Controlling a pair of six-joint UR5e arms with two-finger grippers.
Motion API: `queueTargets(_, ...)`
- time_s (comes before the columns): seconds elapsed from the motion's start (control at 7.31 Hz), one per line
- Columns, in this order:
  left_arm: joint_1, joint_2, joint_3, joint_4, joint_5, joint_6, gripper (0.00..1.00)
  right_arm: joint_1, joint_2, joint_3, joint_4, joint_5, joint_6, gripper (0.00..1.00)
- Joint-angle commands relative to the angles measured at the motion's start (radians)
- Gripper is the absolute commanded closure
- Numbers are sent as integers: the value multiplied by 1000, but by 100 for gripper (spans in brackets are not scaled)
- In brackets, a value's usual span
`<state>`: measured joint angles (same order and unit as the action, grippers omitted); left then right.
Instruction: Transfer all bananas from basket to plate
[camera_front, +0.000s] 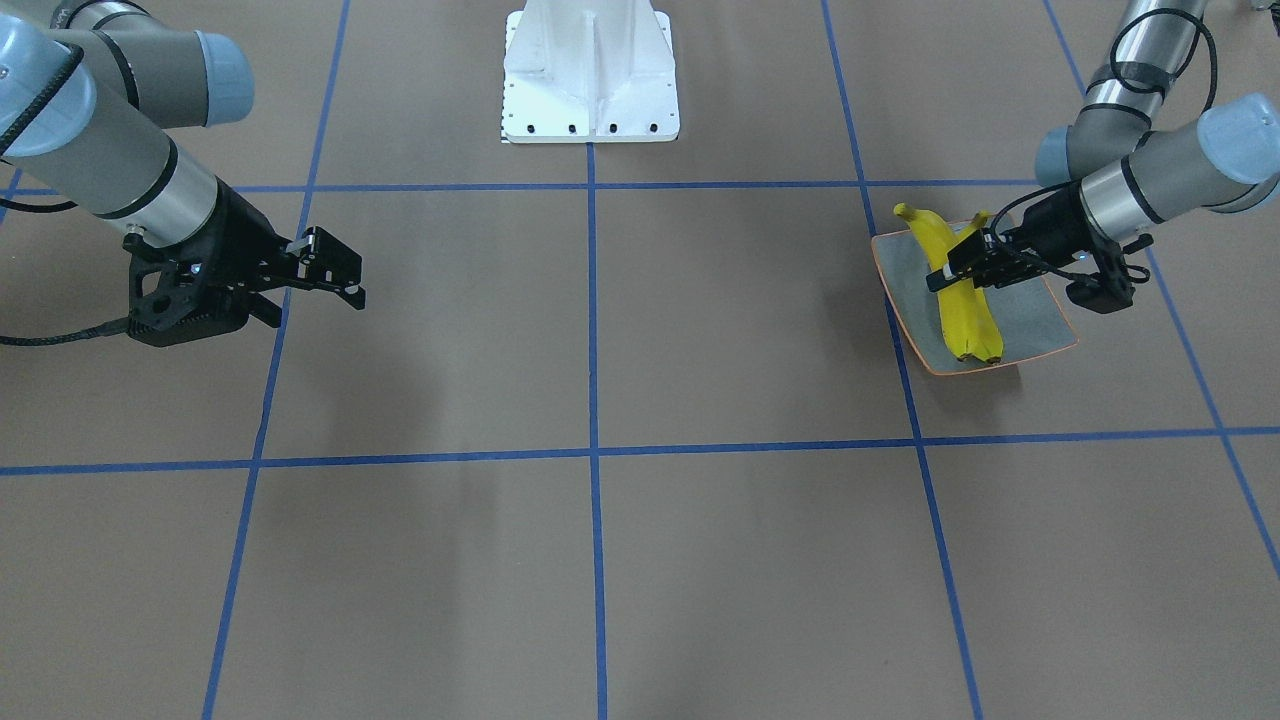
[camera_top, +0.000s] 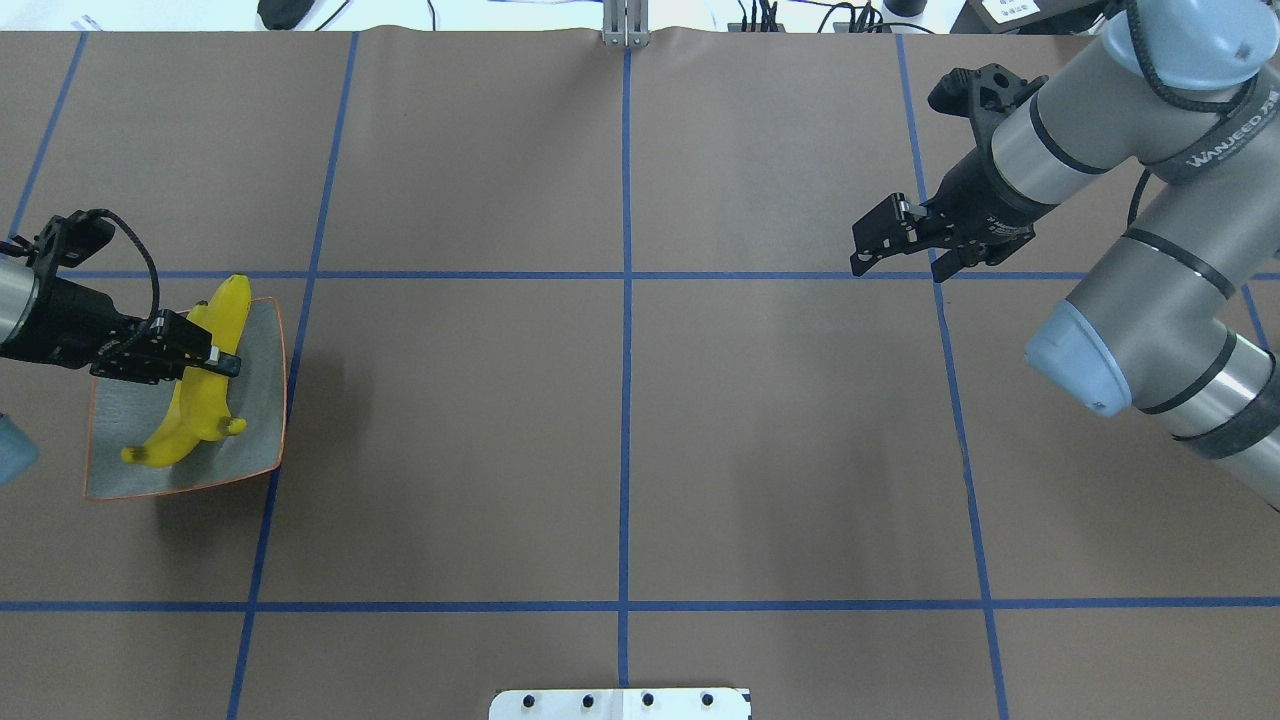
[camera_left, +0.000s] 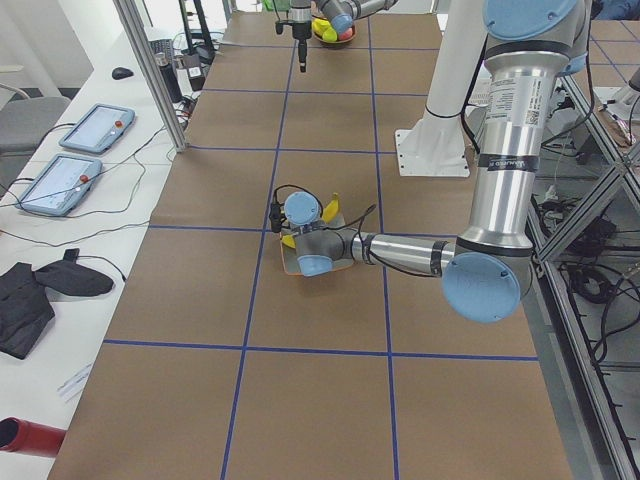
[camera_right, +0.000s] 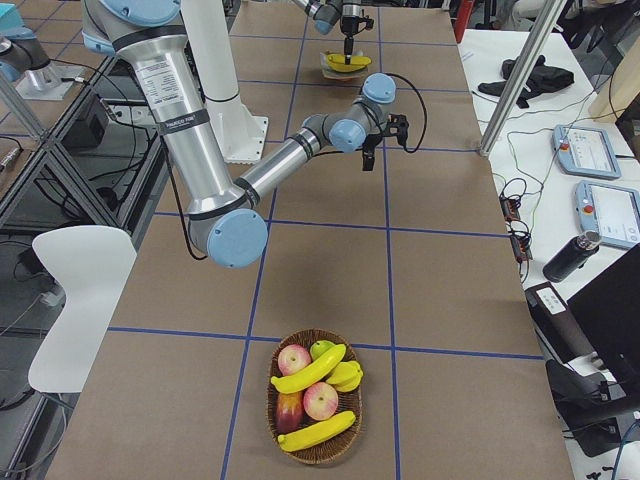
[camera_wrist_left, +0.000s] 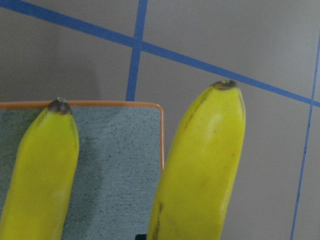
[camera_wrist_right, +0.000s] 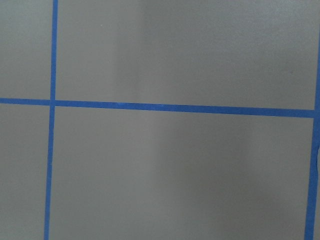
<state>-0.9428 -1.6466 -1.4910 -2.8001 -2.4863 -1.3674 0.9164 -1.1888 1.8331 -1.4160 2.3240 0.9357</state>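
We see two bananas, one on the plate and one held above it, at the left end of the table, one tip poking past the rim. Left gripper sits right over the plate, fingers narrow astride one banana, gripping it. Right gripper hangs over bare table, fingers apart, holding nothing. Basket at the right end holds at least two bananas plus apples.

I count two bright yellow bananas, one lying on and one held above the grey-blue, orange-rimmed plate at the overhead view's left edge, one tip poking past the rim. At least two more lie in the wicker basket, bottom centre of the right-side view.
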Motion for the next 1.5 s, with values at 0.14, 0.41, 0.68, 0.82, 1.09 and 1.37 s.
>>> queueTargets(0.14,-1,2,-3,-1,1,8,0,-1,3,0,0,0,0,1)
queueTargets(0.41,-4,4,-14,-1,-12,7,0,-1,3,0,0,2,0,1)
queueTargets(0.68,-37,-13,-15,8,-8,7,0,25,-2,-2,0,-6,-2,1)
queueTargets(0.82,-75,-41,-6,42,-2,8,0,38,-9,-2,-14,-26,12,1)
queueTargets(1.09,-160,-172,-3,254,4,13,0,108,-11,-27,-79,-89,-81,1)
queueTargets(1.37,-201,-223,0,377,128,113,0,186,-12,-67,-196,-142,-336,1)
